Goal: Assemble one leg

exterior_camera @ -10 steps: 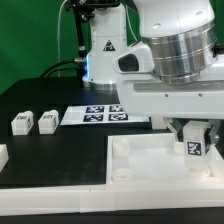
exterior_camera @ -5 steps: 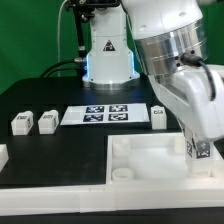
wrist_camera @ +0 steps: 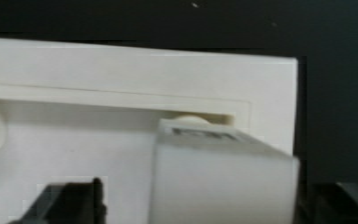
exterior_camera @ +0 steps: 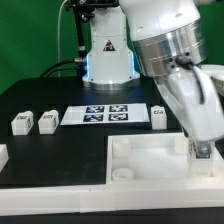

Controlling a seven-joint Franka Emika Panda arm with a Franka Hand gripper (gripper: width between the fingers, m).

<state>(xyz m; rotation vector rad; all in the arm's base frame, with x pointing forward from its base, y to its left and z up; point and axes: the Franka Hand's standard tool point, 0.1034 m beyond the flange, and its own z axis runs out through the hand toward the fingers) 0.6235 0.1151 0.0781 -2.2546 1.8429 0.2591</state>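
Misalignment is what I'd worry about. The leg (exterior_camera: 200, 151) stands at the lower right of the exterior view, at the right-hand corner of the panel (exterior_camera: 150, 172), with the jaws around it and the arm's wrist canted above.

If its lower end is not square to the corner socket (wrist_camera: 194, 124) when it is turned or pressed, my guess is it will bind or go in crooked. A binding leg could then drag the panel across the bench (exterior_camera: 40, 98), since the white frame braces the panel only along the front and right.

The grip is the other doubt. In the wrist view the dark fingers (wrist_camera: 73, 200) sit either side of the leg with a little gap showing on each flank. I cannot tell whether the jaws are clamped on it or only straddling it. A loose hold would likely let the leg slip or tip rather than turn.

The leg is upright, its long axis running top to bottom in the exterior view, lower end down at the panel corner, tagged face toward that camera. The wrist camera looks nearly along its length, toward the socket. Whether it is seated there I can't make out.

Three spare legs lie apart on the bench: one (exterior_camera: 158, 117) just right of the marker board (exterior_camera: 100, 114), two (exterior_camera: 46, 122) at the exterior view's left.
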